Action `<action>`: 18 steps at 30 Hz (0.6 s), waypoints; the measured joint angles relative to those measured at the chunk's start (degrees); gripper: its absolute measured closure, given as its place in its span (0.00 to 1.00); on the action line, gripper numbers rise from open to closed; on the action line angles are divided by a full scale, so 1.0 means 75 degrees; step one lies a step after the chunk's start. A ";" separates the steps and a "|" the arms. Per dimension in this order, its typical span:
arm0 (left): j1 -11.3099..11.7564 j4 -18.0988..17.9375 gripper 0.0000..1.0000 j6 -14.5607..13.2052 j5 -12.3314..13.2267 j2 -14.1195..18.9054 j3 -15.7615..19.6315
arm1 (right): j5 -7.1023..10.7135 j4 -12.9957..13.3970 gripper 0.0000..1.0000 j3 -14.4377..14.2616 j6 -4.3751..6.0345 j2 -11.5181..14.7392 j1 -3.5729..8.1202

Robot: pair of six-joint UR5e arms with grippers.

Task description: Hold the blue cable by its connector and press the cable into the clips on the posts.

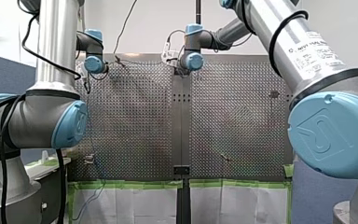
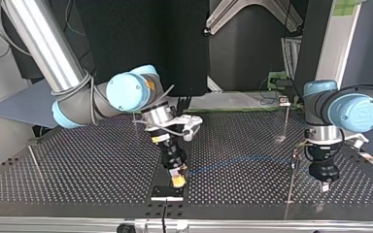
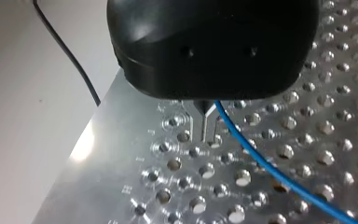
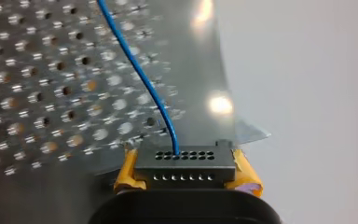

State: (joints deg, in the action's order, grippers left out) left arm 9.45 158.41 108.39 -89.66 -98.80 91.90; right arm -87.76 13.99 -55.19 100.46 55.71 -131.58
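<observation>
My right gripper (image 4: 185,164) pinches the connector (image 4: 185,157) between its fingers (image 4: 127,170) at the bench's (image 3: 307,140) far edge. The blue cable (image 4: 140,74) runs leftward along the bench to my left gripper (image 3: 205,108), passing just beside its pressed-together fingers.

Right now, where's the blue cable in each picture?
Front view: a thin line down the left part of the table, hanging over the near edge.
Top view: the blue cable lies faintly across the perforated table.
Left wrist view: beside my left claw.
Right wrist view: rising from the connector in my right claw.
Shared landmark: the perforated table.
</observation>
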 joint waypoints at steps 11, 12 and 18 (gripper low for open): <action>-0.0075 0.0304 0.00 0.0158 -0.0002 0.0008 0.0001 | 0.0005 -0.0285 1.00 0.0318 -0.0020 -0.0003 -0.0038; -0.0076 0.0364 0.00 0.0163 -0.0027 0.0009 0.0001 | 0.0005 -0.0291 1.00 0.0318 -0.0020 -0.0003 -0.0039; -0.0108 0.0769 0.00 0.0057 -0.0130 0.0075 0.0006 | 0.0006 -0.0371 1.00 0.0320 -0.0021 -0.0003 -0.0055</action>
State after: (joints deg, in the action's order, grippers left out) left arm 8.63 164.18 108.82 -90.63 -98.24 91.95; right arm -87.72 11.20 -52.79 100.30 55.69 -131.99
